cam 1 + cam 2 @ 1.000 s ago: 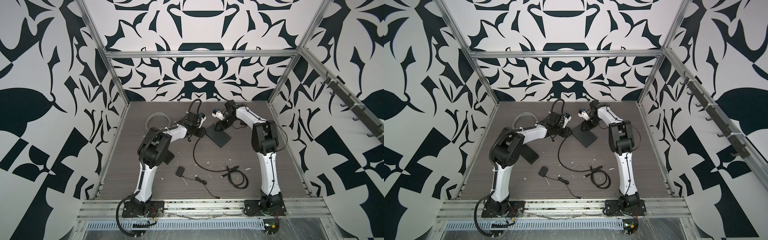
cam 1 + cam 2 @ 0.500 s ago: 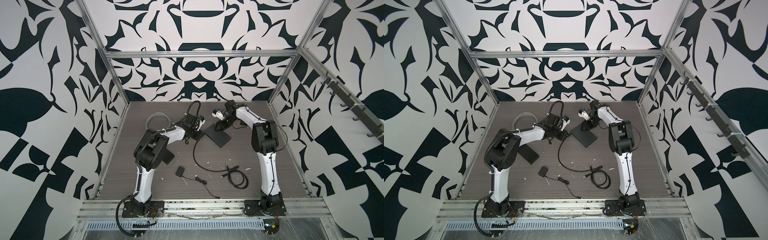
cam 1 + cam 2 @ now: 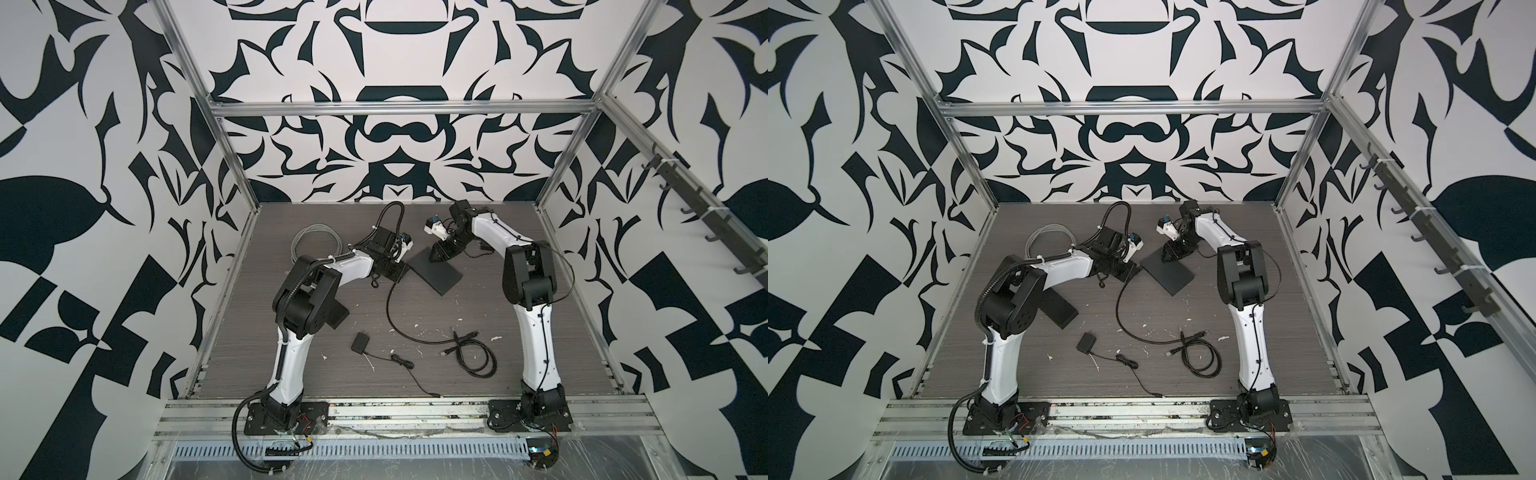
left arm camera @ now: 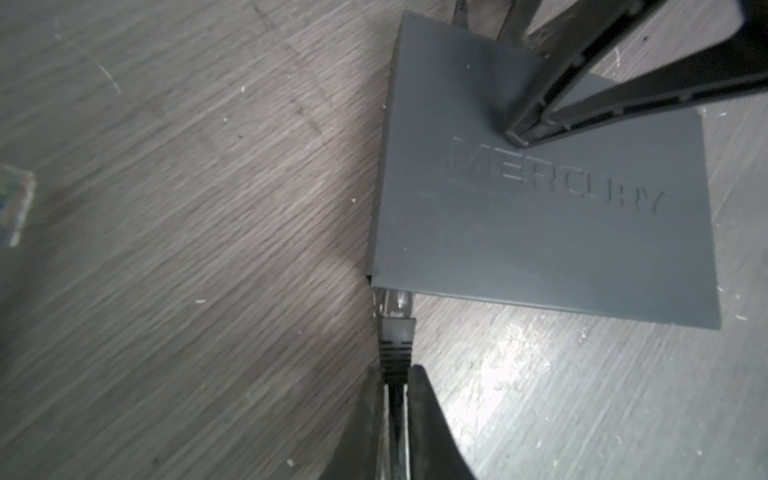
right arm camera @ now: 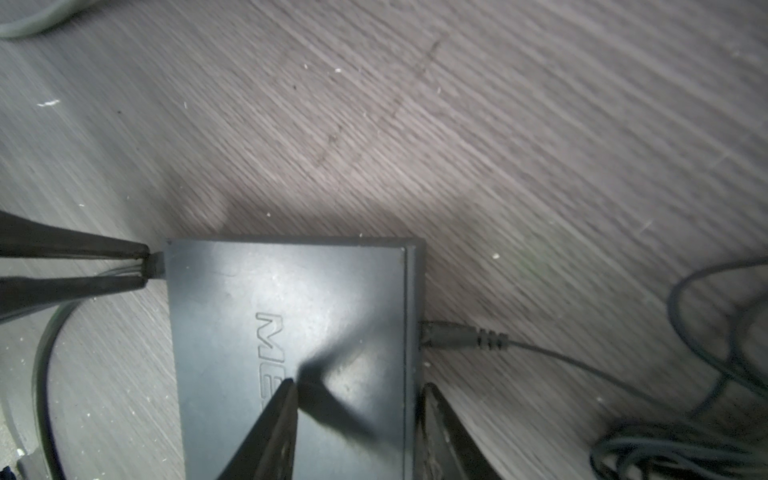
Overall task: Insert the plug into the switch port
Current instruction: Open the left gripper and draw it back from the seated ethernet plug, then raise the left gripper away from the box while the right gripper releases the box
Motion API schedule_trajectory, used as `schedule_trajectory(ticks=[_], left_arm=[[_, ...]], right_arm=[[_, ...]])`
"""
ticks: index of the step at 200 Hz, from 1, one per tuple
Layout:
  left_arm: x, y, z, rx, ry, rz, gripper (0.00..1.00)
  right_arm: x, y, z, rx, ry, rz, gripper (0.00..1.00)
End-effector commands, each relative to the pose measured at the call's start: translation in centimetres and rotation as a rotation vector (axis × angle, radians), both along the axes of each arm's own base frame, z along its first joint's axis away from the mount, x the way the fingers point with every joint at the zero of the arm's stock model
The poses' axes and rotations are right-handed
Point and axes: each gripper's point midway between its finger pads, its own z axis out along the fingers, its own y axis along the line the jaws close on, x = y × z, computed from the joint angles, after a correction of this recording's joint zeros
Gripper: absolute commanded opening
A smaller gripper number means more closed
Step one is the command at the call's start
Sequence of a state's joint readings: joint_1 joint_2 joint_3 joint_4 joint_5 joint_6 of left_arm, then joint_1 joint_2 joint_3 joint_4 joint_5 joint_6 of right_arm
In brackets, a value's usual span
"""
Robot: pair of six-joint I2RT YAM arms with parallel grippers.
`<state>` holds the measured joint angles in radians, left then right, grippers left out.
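Note:
The switch (image 4: 540, 232) is a flat grey box marked MERCURY, also seen in both top views (image 3: 436, 272) (image 3: 1169, 272) and in the right wrist view (image 5: 291, 316). The plug (image 4: 397, 322), clear-tipped with a black boot, points into a port at the switch's corner, tip at the opening. My left gripper (image 4: 395, 376) is shut on the plug's boot and cable, and shows in the right wrist view (image 5: 143, 266). My right gripper (image 5: 359, 384) stands open across the switch's far edge, with one finger (image 5: 278, 424) on top and one finger (image 5: 444, 428) beside it.
A thin power lead (image 5: 461, 336) is plugged into the switch's opposite side. The plug's black cable (image 3: 390, 307) curves toward the front. A grey cable coil (image 3: 316, 241), a small black adapter (image 3: 359, 343), a coiled black cable (image 3: 473, 353) and a black block (image 3: 338, 318) lie on the table.
The left gripper's jaws have closed onto the plug at the switch's corner, and the left arm has shifted slightly. The right arm has not moved.

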<state>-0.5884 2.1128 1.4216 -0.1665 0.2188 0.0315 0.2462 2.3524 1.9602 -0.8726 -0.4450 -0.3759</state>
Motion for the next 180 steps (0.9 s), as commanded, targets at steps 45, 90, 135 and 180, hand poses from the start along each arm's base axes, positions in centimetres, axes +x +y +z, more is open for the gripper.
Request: schedule_trajectory(ticks=[45, 90, 135, 180], left_arm=[[0.5, -1.9, -0.9, -0.014, 0.010, -0.053, 0.16], [-0.6, -0.9, 0.2, -0.007, 0.013, -0.042, 0.33], [-1.3, 0.4, 0.2, 0.046, 0.019, -0.026, 0.33], [-1.4, 0.2, -0.5, 0.054, 0.035, -0.048, 0.20]], right_arm=[[-4.2, 0.2, -4.9, -0.092, 0.181, 0.077, 0.45], [-3.8, -0.1, -5.0, -0.119, 0.175, 0.064, 0.45], [-3.8, -0.2, -5.1, -0.126, 0.175, 0.059, 0.45], [-3.7, -0.1, -4.9, -0.116, 0.174, 0.063, 0.43]])
